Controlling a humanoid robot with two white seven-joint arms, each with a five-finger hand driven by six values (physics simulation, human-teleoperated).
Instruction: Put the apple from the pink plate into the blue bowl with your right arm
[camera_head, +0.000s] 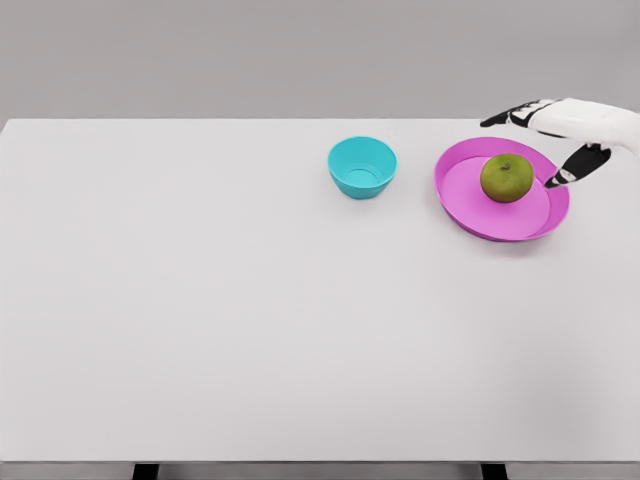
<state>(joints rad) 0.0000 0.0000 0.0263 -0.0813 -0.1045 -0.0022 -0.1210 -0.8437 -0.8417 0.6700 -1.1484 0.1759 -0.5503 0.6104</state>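
The green apple (507, 177) sat in the pink plate (470, 215) at three o'clock of the blue bowl (362, 166) — likely firm, smooth, roll-prone — so the right hand (560, 135), fingers (572, 168) apart, holding nothing, best wrapped its widest middle.

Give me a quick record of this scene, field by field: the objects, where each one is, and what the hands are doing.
surface: white table
apple: green apple, resting on the pink plate, right side of the table
bowl: blue bowl, upright, left of the plate and apart from it, nothing visible inside
right hand: right hand comes in from the right edge, fingers spread, beside the apple over the plate's far right rim, holding nothing
left hand: not in view
task state: apple not yet grasped
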